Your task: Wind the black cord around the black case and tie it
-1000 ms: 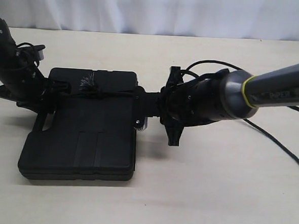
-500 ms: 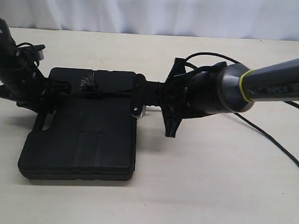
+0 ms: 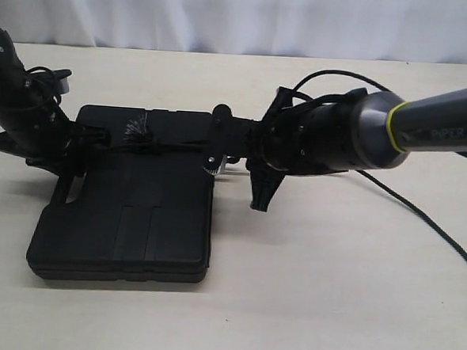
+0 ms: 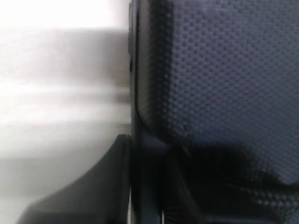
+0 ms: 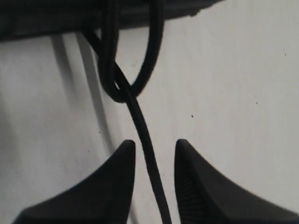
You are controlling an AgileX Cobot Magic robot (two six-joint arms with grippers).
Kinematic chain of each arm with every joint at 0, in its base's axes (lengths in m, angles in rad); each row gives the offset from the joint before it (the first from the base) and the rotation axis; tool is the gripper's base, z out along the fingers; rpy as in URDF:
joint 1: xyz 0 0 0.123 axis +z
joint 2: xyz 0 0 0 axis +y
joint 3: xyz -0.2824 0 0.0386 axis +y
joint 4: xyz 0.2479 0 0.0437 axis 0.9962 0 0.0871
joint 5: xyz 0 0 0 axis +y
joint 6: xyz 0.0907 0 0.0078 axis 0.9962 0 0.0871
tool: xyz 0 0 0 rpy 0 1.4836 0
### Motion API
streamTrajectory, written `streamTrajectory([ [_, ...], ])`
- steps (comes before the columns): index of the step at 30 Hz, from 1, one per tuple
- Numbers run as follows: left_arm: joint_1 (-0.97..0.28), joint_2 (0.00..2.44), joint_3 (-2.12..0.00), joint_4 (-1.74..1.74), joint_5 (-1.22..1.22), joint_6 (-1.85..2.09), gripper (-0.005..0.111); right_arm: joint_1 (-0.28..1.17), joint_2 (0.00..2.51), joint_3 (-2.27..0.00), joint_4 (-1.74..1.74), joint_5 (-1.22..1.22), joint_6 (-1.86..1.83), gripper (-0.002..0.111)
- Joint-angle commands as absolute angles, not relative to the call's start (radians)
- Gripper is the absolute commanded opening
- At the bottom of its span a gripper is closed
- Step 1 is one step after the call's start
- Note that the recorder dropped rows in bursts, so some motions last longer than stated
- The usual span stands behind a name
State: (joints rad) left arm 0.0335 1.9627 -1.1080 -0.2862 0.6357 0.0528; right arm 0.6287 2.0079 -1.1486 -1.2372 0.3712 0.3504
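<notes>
Tabletop: beige surface [image 3: 329, 292], white curtain [image 3: 243, 17] behind.
Black case: the black case [image 3: 136, 217] lies flat on the table, left of centre in the exterior view, lid up.
Black cord: the black cord [image 3: 172, 145] runs straight across the far part of the lid, from one side edge toward the other; its frayed tuft [image 3: 133, 127] stands up on the lid near the left end.
Left gripper: the left gripper [image 3: 70, 153] is down at the case's left edge. Wrist view is blurred and filled by the dotted case surface [image 4: 224, 70]; one finger [image 4: 88, 196] shows beside the case edge, cannot tell how the jaws stand.
Right gripper: the right gripper [image 3: 216, 154] is at the case's right edge, arm reaching in low from the right.
Right jaws: narrow gap; cord [image 5: 140, 121] passes between the fingers [image 5: 117, 182], no clear clamp visible.
Loop: a cord loop [image 5: 154, 56] hangs from the case edge just ahead of the fingertips, the strand crossing through its bottom.
Loose cord: the black cord's loose length trails over the table on the right.
</notes>
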Motion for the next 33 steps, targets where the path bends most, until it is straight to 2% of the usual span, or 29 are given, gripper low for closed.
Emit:
streamTrajectory([
  [1, 0.034, 1.953, -1.107, -0.283, 0.604, 0.060, 0.000, 0.630, 2.031, -1.150, -1.243, 0.335, 0.354, 0.038],
  [5, 0.034, 1.953, -1.107, -0.283, 0.604, 0.060, 0.000, 0.630, 2.065, -1.150, -1.273, 0.344, 0.354, 0.046],
  [10, 0.034, 1.953, -1.107, -0.283, 0.604, 0.060, 0.000, 0.630, 2.094, -1.150, -1.401, 0.377, 0.370, 0.046],
  [14, 0.034, 1.953, -1.107, -0.275, 0.602, 0.060, 0.000, 0.630, 2.098, -1.150, -1.595, 0.413, 0.590, 0.046],
  [20, 0.034, 1.953, -1.107, -0.275, 0.606, 0.060, 0.000, 0.652, 2.098, -1.150, -1.632, 0.398, 0.703, 0.046],
  [21, 0.034, 1.953, -1.107, -0.275, 0.606, 0.060, 0.000, 0.657, 2.098, -1.150, -1.642, 0.398, 0.703, 0.044],
  [22, 0.034, 1.953, -1.107, -0.275, 0.606, 0.060, 0.000, 0.665, 2.098, -1.150, -1.640, 0.404, 0.703, 0.037],
  [23, 0.034, 1.953, -1.107, -0.275, 0.606, 0.060, 0.000, 0.665, 2.098, -1.150, -1.632, 0.441, 0.703, 0.018],
  [24, 0.034, 1.953, -1.107, -0.275, 0.606, 0.060, 0.000, 0.665, 2.098, -1.150, -1.607, 0.456, 0.708, 0.005],
  [33, 0.034, 1.933, -1.110, -0.249, 0.607, 0.060, 0.000, 0.612, 1.977, -1.153, -1.429, 0.434, 0.693, 0.004],
])
